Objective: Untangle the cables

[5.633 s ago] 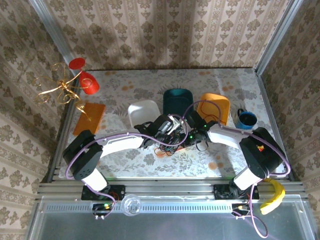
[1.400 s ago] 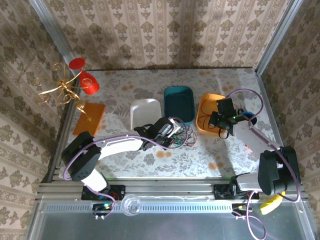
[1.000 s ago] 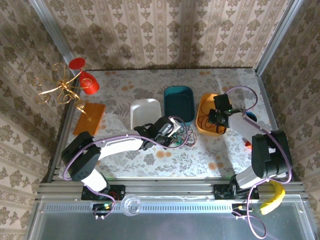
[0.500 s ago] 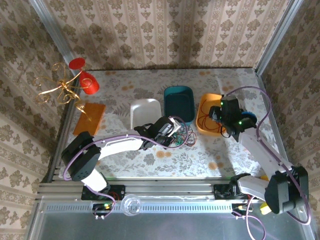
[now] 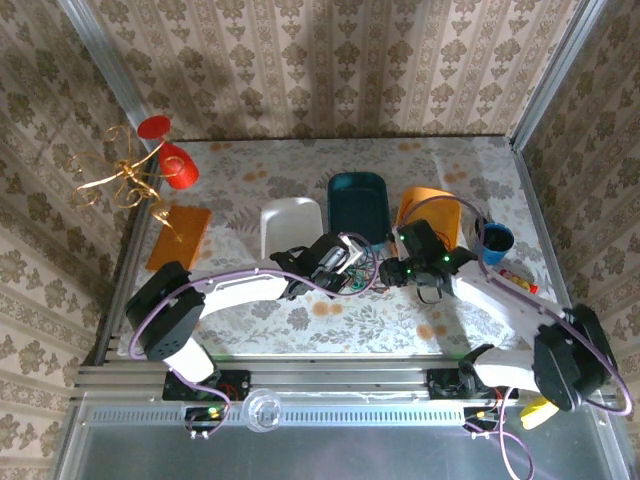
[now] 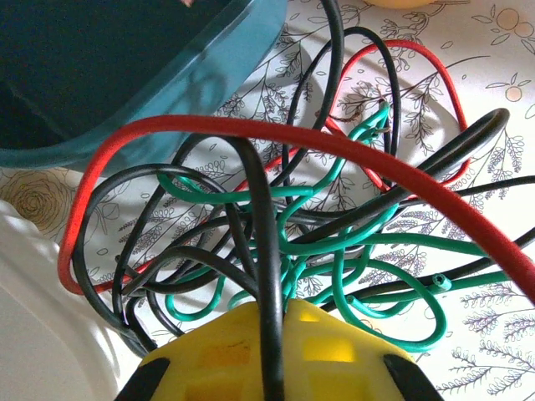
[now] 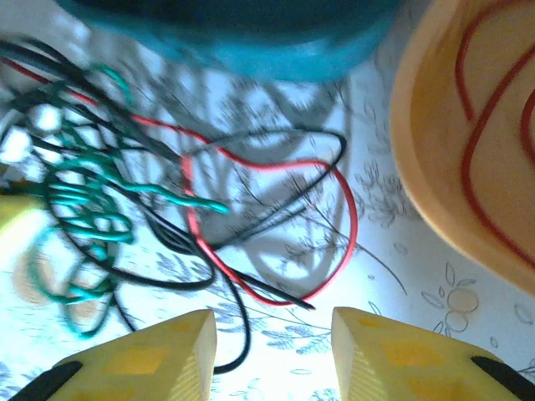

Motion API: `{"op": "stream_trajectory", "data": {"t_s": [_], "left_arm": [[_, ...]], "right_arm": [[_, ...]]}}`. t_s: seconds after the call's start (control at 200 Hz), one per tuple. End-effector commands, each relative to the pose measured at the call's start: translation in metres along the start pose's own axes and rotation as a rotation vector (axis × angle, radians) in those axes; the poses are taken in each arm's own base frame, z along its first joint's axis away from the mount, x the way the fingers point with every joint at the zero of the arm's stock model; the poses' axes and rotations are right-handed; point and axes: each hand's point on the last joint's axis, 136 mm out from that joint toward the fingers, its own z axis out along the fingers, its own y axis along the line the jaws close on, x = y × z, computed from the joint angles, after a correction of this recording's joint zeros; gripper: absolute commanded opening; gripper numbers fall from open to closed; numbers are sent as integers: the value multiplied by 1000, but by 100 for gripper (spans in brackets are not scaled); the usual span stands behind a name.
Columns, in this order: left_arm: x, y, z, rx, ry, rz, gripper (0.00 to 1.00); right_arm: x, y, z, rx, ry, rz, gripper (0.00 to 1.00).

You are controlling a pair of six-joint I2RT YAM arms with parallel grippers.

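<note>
Red, green and black thin cables [image 6: 288, 242], knotted into one tangle, lie on the floral tabletop [image 6: 493, 50] just beside a teal plastic tub [image 6: 100, 75]. The left gripper [image 6: 272, 334] is clenched on the tangle's near edge, anchoring it. The right gripper [image 7: 272, 322] hovers just short of a protruding red loop [image 7: 338, 213], its jaws parted and empty. Step in hand: singling out one strand. The next move probably calls for pinching that loop alone and drawing it clear.

i see the teal bin [image 5: 355, 205] blocking 12 o'clock of the cables [image 5: 368, 272], with bare table [image 5: 340, 322] at 6 o'clock.
</note>
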Motion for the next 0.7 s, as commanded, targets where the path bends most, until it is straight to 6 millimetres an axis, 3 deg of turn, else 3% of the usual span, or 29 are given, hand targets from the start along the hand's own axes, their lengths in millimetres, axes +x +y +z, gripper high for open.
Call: {"op": "stream_trajectory", "data": {"t_s": [0.0, 0.13, 0.415, 0.695], "left_arm": [[-3, -7, -2, 24, -17, -16, 0], [-3, -7, -3, 21, -16, -13, 0], [-3, -9, -2, 34, -15, -6, 0], [-2, -10, -2, 47, -21, -6, 0]], "right_arm": [[21, -5, 16, 24, 104, 39, 41], [26, -25, 32, 131, 123, 80, 40], [15, -40, 54, 228, 99, 139, 38], [12, -32, 70, 241, 99, 101, 35]]}}
